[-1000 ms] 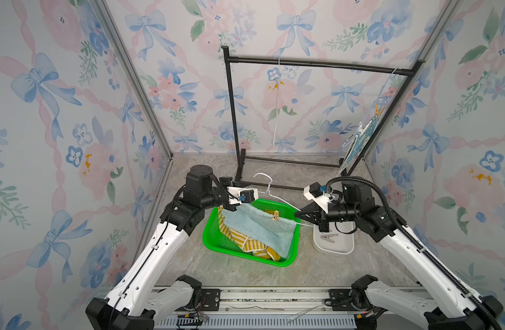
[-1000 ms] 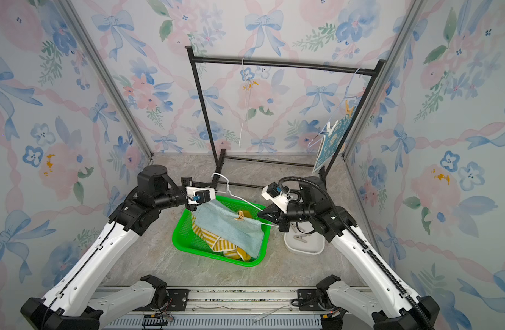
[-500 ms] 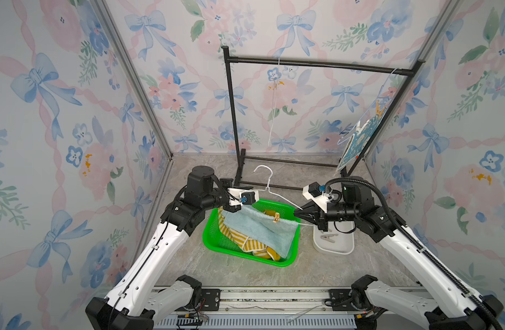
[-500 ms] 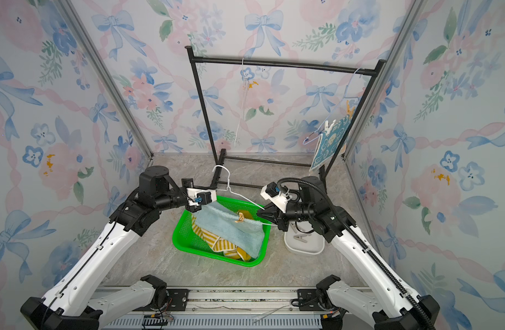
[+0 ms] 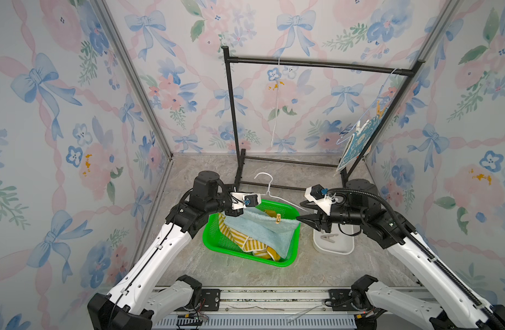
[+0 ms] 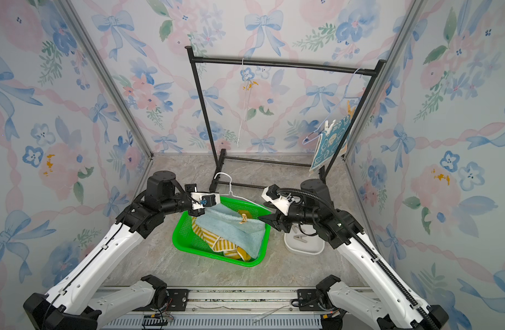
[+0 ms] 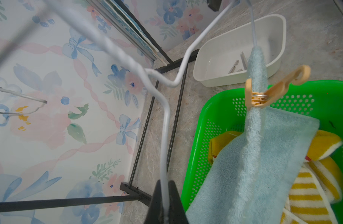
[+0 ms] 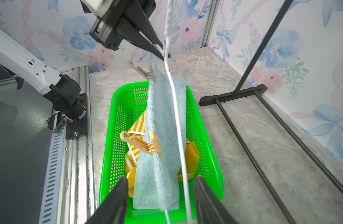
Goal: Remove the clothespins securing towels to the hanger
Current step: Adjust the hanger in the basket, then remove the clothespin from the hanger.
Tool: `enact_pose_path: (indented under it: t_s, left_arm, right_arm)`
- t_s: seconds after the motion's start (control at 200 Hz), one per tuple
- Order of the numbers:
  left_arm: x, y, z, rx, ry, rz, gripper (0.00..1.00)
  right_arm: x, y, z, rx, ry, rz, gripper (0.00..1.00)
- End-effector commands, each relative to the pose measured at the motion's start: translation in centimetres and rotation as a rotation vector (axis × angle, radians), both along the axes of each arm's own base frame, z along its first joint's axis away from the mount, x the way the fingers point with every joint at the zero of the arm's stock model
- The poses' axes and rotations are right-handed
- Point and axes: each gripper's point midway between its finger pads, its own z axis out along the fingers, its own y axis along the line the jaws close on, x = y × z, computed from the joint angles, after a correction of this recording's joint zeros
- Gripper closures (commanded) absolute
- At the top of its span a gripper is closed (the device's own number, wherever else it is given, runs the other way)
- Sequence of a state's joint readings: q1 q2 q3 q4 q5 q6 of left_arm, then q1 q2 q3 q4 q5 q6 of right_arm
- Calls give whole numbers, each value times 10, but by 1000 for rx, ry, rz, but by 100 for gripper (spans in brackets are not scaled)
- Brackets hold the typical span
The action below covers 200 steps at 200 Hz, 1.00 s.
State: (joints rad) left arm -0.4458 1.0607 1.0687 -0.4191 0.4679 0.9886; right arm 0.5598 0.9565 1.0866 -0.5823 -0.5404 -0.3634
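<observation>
My left gripper [image 7: 165,183] is shut on the white wire hanger [image 5: 267,183], held over the green basket [image 5: 217,248]. A pale teal towel [image 8: 163,135] hangs from the hanger into the basket. A tan clothespin [image 7: 273,89] pins it mid-wire, and a grey clothespin [image 8: 142,70] pins it close to the left fingers. My right gripper [image 8: 160,180] is open, with the hanger's wire and the towel's end loose between its jaws. The yellow-striped towel [image 5: 245,243] lies in the basket. A blue patterned towel [image 5: 357,145] hangs at the rack's right end under a tan clothespin [image 5: 379,107] and a white clothespin [image 5: 359,127].
A white tray [image 5: 345,248] with a grey clothespin [image 5: 328,237] in it sits right of the basket, below my right wrist. The black rack [image 5: 317,64] stands behind, its foot bars on the floor near the basket. Flowered walls close in on three sides.
My left gripper has closed on the hanger wire. My right gripper has opened and let go of the hanger's other end.
</observation>
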Motion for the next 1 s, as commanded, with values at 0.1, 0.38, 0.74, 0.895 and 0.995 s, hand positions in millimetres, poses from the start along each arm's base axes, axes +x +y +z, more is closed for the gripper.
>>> enact_pose_path:
  t_s: [0.1,0.38,0.74,0.895,0.995]
  left_arm:
    - [-4,-3,-15,-12,71,9,100]
    - [0,-8,-31,9,113,-6,100]
    - [3,-11,-34,14,123,-16,100]
    - [3,-10,-34,15,121,-17,100]
    - [2,-10,-33,13,119,-18,100]
  right_arm:
    - [-3,-10,3,-80,-109,-66,37]
    - [-19,-1,-12,-212,-268,-26,26]
    - [-25,31,-43,-383,-362,73,15]
    - [-16,46,-57,-433,-363,68,14]
    - [-11,54,-65,-454,-356,62,14]
